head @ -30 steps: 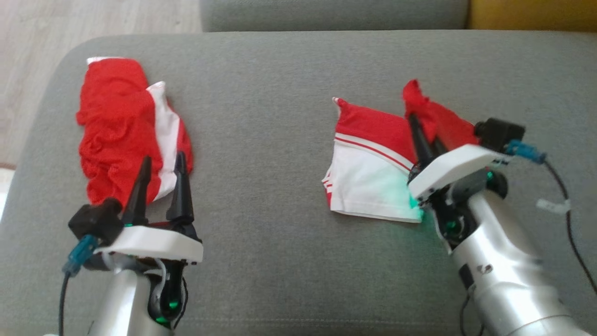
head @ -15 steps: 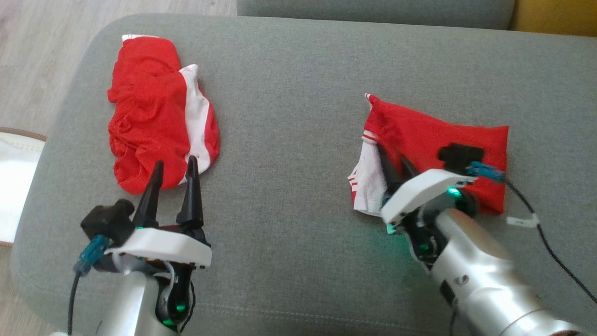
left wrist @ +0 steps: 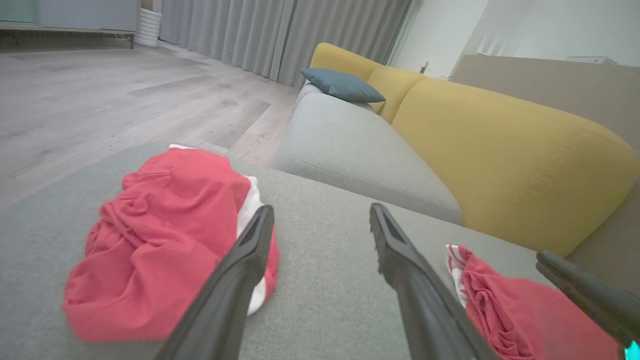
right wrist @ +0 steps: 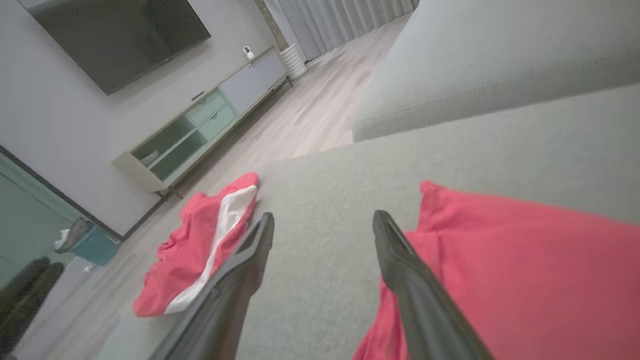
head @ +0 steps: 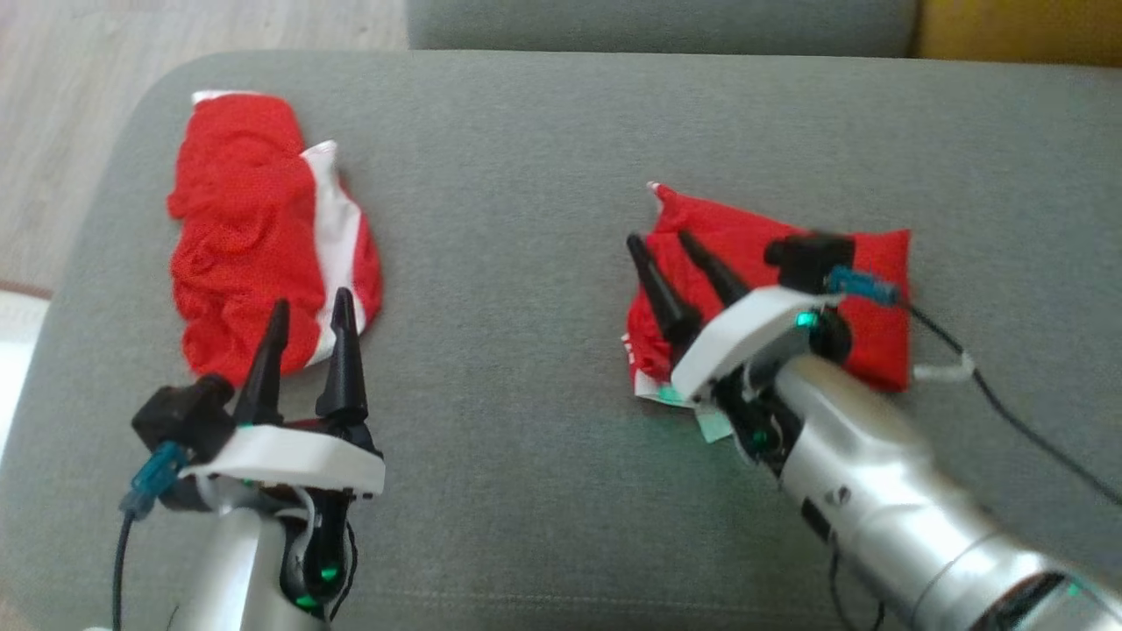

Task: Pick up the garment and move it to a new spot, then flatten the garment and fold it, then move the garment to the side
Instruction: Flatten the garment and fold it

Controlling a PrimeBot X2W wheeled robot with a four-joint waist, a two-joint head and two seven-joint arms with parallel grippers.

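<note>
On the grey cushion (head: 543, 263) in the head view, the folded garment (head: 868, 333) lies right of centre. It is a red, roughly rectangular packet with a pointed corner at its upper left. A sliver of white, red-striped cloth peeks out at its lower left edge. The right gripper (head: 659, 238) reaches over the garment's left part from the lower right. Its jaws stand apart with nothing between them. Whether they touch the cloth cannot be told. At the upper left lies a crumpled garment (head: 245, 237), red with a white band, well apart from the folded one. The left gripper (head: 311, 302) sits at the lower left, jaws apart and empty, their tips over the crumpled garment's lower edge.

From the left wrist, the left gripper (left wrist: 321, 212) shows its jaws wide, with bare cushion between them. The crumpled garment (left wrist: 165, 235) is heaped at the left. The folded garment (left wrist: 505, 305) is at the lower right, showing a wrinkled red edge and a striped white corner. One dark jaw of the right arm crosses above it. A yellow sofa (left wrist: 500, 150) and a blue pillow (left wrist: 342, 85) stand behind.

From the right wrist, the right gripper (right wrist: 324, 217) has its jaws parted over grey cushion. The right-hand jaw overlaps the edge of the folded garment (right wrist: 525, 270), a smooth, flat red sheet at the lower right. The crumpled garment (right wrist: 200, 250) lies at the cushion's far left edge, with a wooden floor (right wrist: 320, 115) beyond.
</note>
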